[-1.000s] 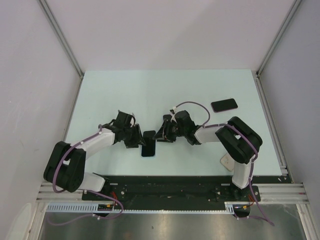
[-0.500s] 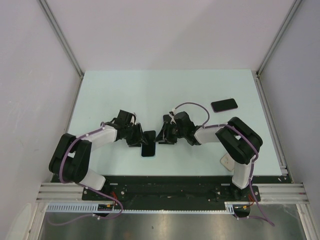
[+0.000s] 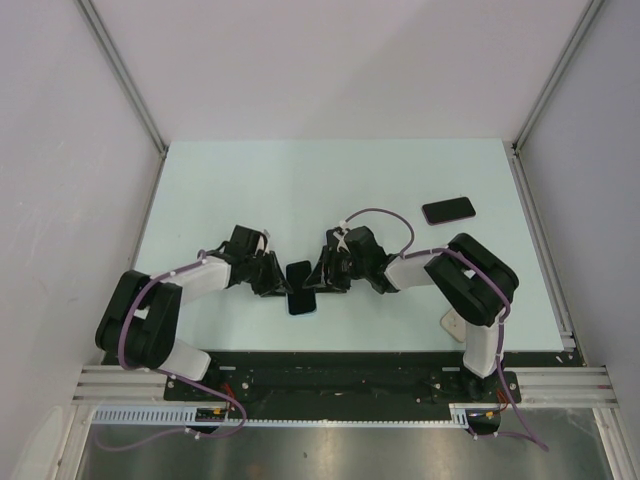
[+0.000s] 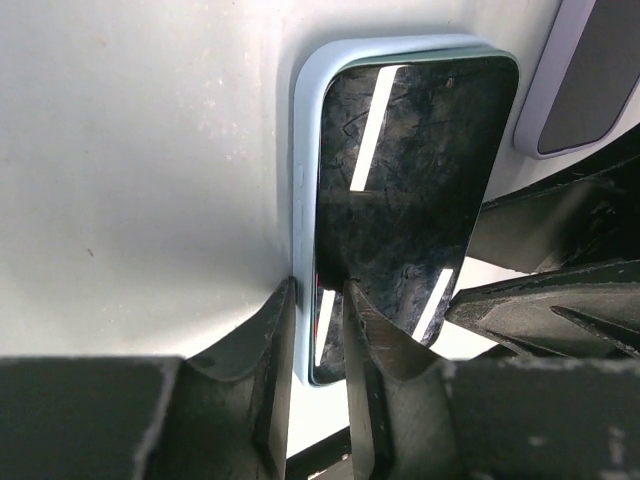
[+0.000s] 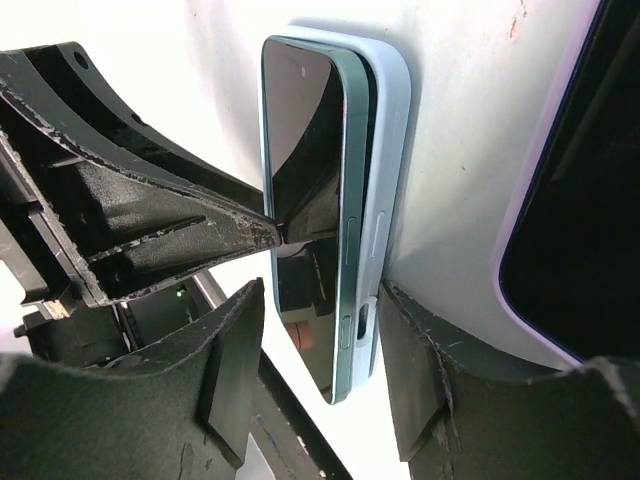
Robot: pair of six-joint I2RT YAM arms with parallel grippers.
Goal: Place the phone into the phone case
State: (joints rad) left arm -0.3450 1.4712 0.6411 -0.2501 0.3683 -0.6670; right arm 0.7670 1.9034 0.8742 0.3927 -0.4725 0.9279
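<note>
The phone (image 3: 300, 290) lies screen-up in a pale blue phone case (image 4: 305, 150) on the pale green table (image 3: 300, 180), near its front edge at about 6 o'clock from the table's centre, between the two arms.

The left gripper (image 4: 320, 290) is at the phone's 9 o'clock. Its jaws are drawn narrow and pinch one long side: one finger is against the outside of the case wall and the other presses on the black glass just inside it.

The right gripper (image 5: 322, 295) is at the phone's 3 o'clock. Its jaws are parted, straddle one long side of the phone and case, and clamp nothing. One finger sits just beside the case's outer wall and the other is just off the screen side.

In the right wrist view the phone's green side shows above the case rim along one long edge. Whether it is fully seated there I cannot tell.

A second phone (image 3: 448, 210) in a lavender case lies close by, beside the right gripper.
</note>
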